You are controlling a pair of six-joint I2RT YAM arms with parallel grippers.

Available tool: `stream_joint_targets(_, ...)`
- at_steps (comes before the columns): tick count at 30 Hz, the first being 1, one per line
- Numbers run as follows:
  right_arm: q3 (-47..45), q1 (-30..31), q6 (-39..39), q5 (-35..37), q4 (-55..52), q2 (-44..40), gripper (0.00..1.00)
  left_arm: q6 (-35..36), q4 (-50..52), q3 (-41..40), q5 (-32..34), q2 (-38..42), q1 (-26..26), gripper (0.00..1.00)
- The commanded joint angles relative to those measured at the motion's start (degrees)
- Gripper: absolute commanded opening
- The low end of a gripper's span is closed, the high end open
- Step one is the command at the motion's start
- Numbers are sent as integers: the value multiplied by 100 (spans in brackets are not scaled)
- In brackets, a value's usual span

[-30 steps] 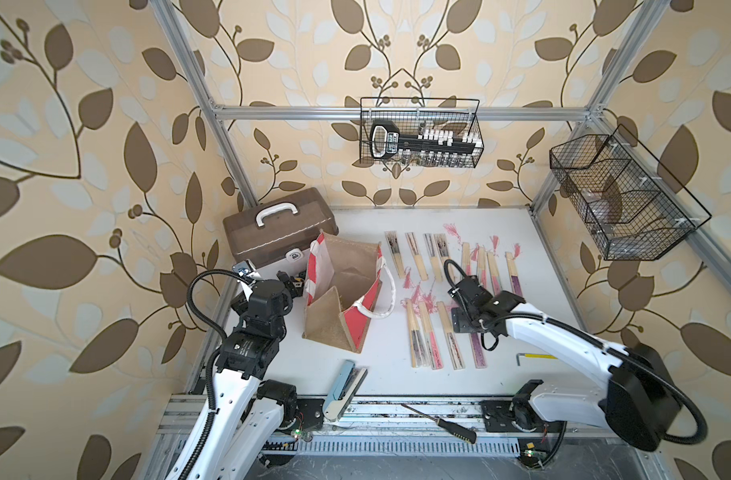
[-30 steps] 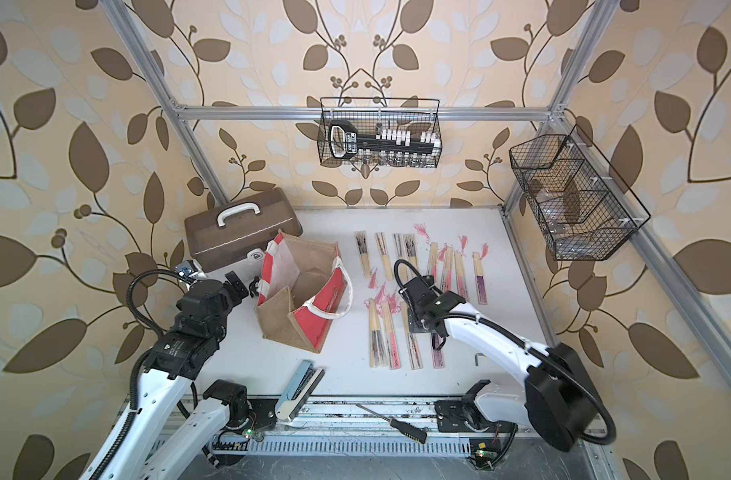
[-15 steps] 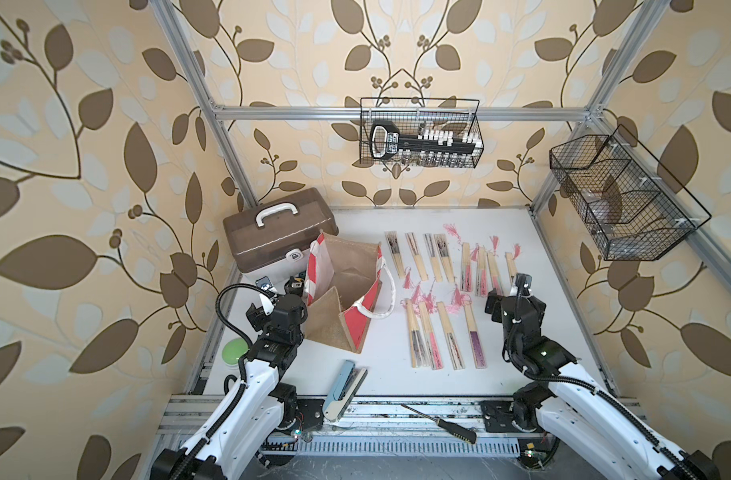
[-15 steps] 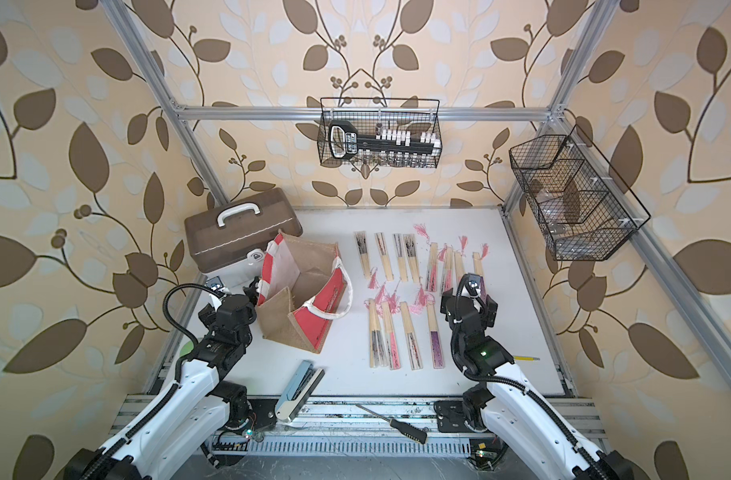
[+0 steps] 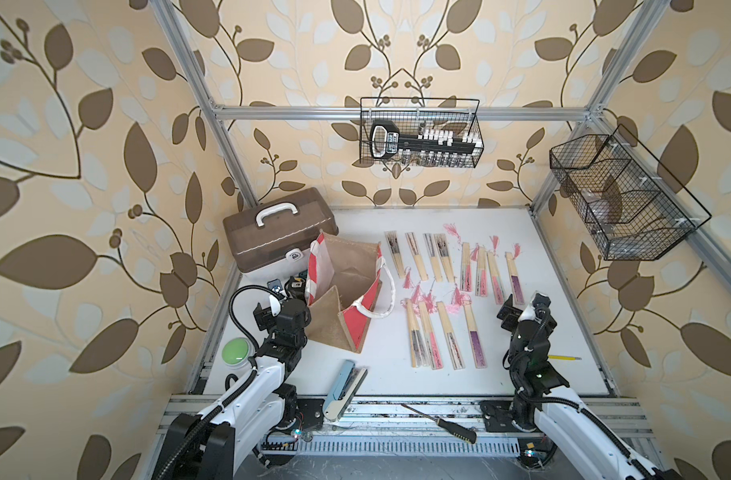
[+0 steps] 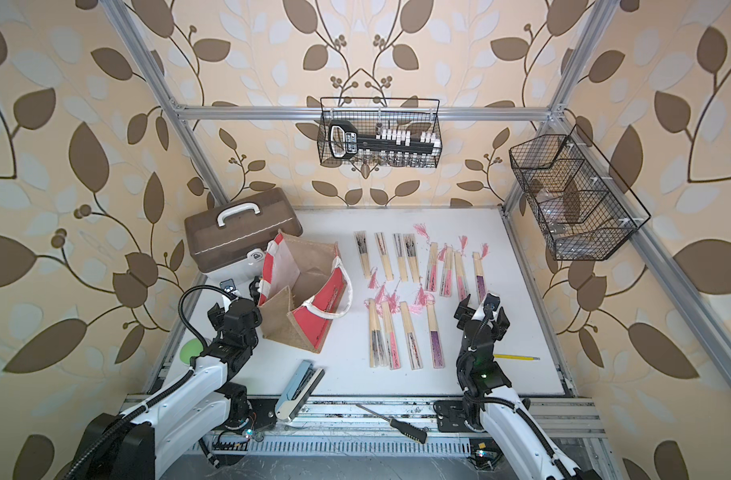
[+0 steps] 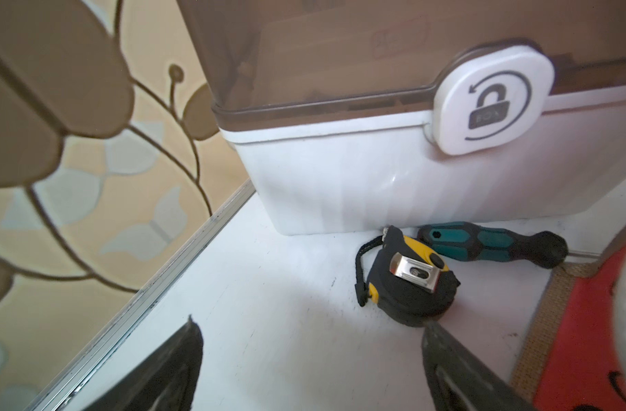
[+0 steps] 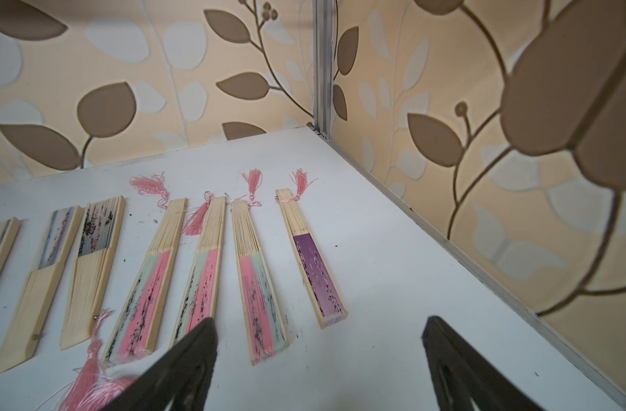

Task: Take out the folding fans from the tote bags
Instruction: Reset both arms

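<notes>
The tote bag (image 5: 347,291) (image 6: 301,299) lies tipped on the white table with its mouth open, and only its lining shows inside. Several closed folding fans lie right of it in a back row (image 5: 416,255) (image 6: 383,255) and a front row (image 5: 449,334) (image 6: 409,336). My left gripper (image 5: 287,286) (image 6: 241,286) (image 7: 309,322) is open and empty, just left of the bag. My right gripper (image 5: 524,301) (image 6: 478,303) (image 8: 320,320) is open and empty, right of the fans, beside the purple fan (image 8: 317,277).
A brown case (image 5: 278,235) (image 7: 375,106) stands behind the bag, with a tape measure (image 7: 407,281) and green-handled screwdriver (image 7: 489,245) at its foot. A blue tool (image 5: 343,384), black screwdriver (image 5: 438,423), green button (image 5: 236,349) and yellow pencil (image 5: 563,357) lie near the front. Wire baskets (image 5: 420,139) (image 5: 621,199) hang above.
My right arm has swung right, off the front row of fans, to bare table beside them. The left arm has come down beside the bag. Both jaws stay open.
</notes>
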State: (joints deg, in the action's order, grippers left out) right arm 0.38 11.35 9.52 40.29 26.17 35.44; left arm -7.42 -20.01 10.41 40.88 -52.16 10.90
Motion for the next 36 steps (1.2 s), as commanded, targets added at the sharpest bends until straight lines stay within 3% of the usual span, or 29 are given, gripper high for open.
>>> stream_joint_targets(1, -202, -156, -286, -279, 1455, 379, 92, 206, -648, 209, 3, -392, -20, 96)
stream_joint_targets(8, -421, -851, -152, -1286, 3172, 1505, 92, 580, -2000, 230, -279, -1300, -79, 96)
stream_joint_targets(13, -324, -872, -295, -1616, 4465, 2920, 91, 751, -2629, 300, -562, -1831, -167, 97)
stream_joint_targets(16, -89, -829, -507, -1950, 4486, 3389, 88, 588, -2759, 307, -979, -1992, -312, 97)
stream_joint_targets(20, 5, -723, -644, -2073, 4650, 3790, 87, 564, -4078, 207, -1417, -2979, -589, 97)
stream_joint_targets(22, 63, -725, -737, -2132, 5194, 4303, 87, 635, -3885, 343, -1629, -3237, -589, 97)
stream_joint_targets(24, 289, -722, -658, -2183, 4130, 3899, 86, 664, -3191, 629, -1861, -3238, -597, 97)
stream_joint_targets(26, 480, -749, -667, -2040, 4263, 4228, 87, 567, -2806, 895, -2036, -3348, -726, 99)
stream_joint_targets(27, 801, -773, -549, -2011, 3375, 4090, 87, 521, -2605, 1045, -2176, -3433, -826, 99)
stream_joint_targets(29, 799, -836, -613, -2168, 3706, 4249, 98, 397, -2292, 1186, -2475, -3418, -1023, 99)
stream_joint_targets(30, 880, -827, -550, -2107, 3307, 4125, 98, 392, -2281, 1191, -2497, -3418, -1045, 99)
stream_joint_targets(36, 835, -782, -588, -2068, 3409, 4117, 100, 388, -2358, 1156, -2497, -3397, -1046, 99)
